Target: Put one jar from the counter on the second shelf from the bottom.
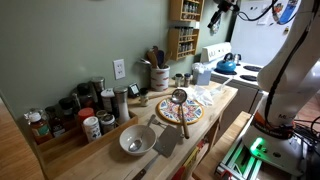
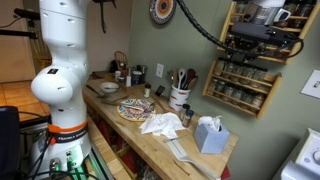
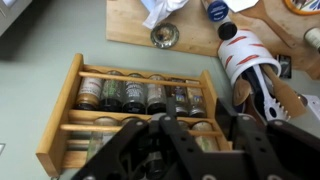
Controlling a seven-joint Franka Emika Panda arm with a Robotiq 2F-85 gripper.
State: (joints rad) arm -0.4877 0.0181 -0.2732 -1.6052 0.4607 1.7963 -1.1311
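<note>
– Up at the wall in an exterior view, the gripper [image 1: 215, 14] sits level with the top of the spice rack [image 1: 183, 28], just to its right. The counter [image 1: 95, 155] is well below. Fingers are too small to read here.

– Other angle?

– Exterior view past the robot base: gripper [image 2: 255, 38] is front-on against the rack's upper tiers. The second shelf from the bottom [image 2: 243, 76] lies below it, one tier above the lowest row. Its long axis runs left-right along the wall. The counter [image 2: 140, 135] is lower again.

– Holding a jar?

– Cannot tell. In the wrist view the fingers [image 3: 215, 150] are dark bulk along the near edge and the gap between them is in shadow. They are partly open, not clamped. Two jar rows show just beyond them.

– Any jar left on the wood?

– Two loose jars stand together on the counter [image 3: 125, 25] past the rack's lower end, by the utensil crock [image 3: 250, 65], and another on the crock's other side, well apart from the fingers.

– Next move?

– My read: the target tier is below the fingers, so go down first, then in toward the wall, keeping the jar upright. The filled slots look tight, so there's a risk of clipping a neighbour.
</note>
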